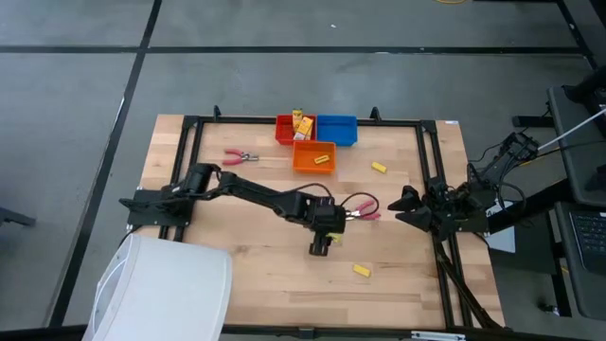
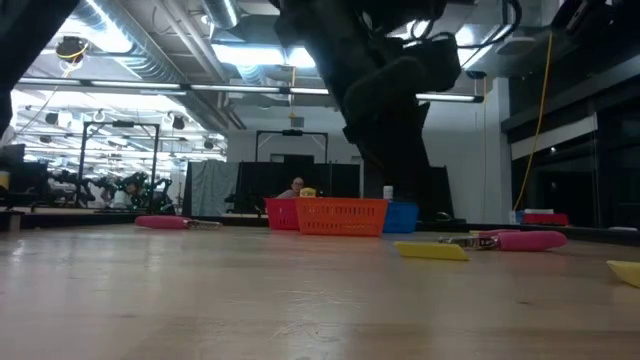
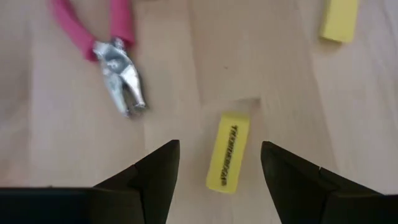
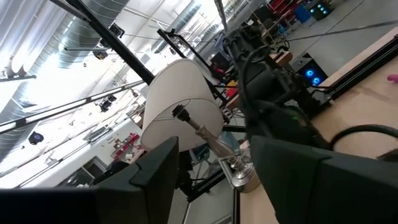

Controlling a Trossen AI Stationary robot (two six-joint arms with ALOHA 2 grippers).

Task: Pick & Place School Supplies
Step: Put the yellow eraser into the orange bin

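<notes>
Left arm's dark gripper (image 3: 221, 171) hangs mid-table on the pale wooden tabletop (image 1: 246, 270), fingers spread wide, straddling a small yellow rectangular block (image 3: 228, 152) with black lettering too blurred to read. Pink-handled metal pliers (image 3: 109, 46) lie just beside, handles cut off in the wrist view. Right arm's gripper (image 1: 405, 202) waits at the right edge, fingers parted, gripping nothing.

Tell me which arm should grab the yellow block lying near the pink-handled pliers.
Left. The left gripper hangs open right over the yellow block, beside the pink-handled pliers. The right gripper sits back at the table's right edge, pointing level toward the left arm.
</notes>
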